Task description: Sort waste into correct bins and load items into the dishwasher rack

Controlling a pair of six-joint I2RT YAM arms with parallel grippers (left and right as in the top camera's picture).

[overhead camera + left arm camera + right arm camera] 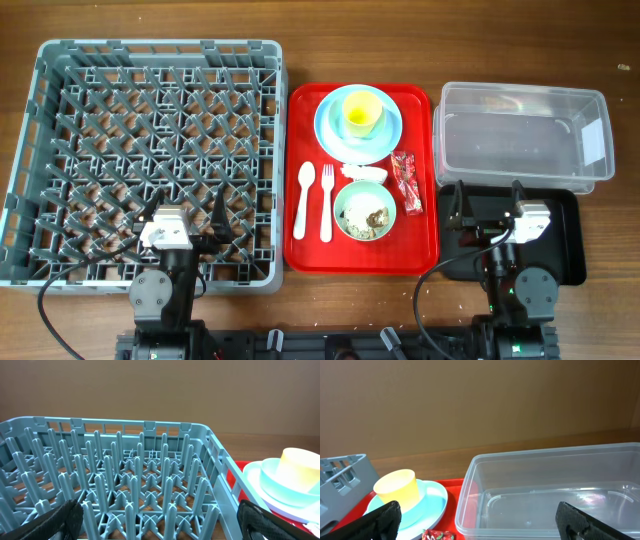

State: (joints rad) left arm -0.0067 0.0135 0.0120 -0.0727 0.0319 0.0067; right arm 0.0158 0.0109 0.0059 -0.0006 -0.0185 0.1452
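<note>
Plainly, cup (pixel 361 112) on plate (pixel 325 127), scraps (pixel 375 216) in bowl (pixel 339 212), left claw (pixel 160 519) and right claw (pixel 477 519) open.

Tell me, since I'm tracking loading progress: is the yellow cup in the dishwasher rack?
No, the yellow cup stands on the light blue plate on the red tray.

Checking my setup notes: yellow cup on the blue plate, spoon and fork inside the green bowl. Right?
No. Overhead, the spoon and fork lie on the red tray, left of the green bowl, not inside it. The yellow cup is on the blue plate.
</note>
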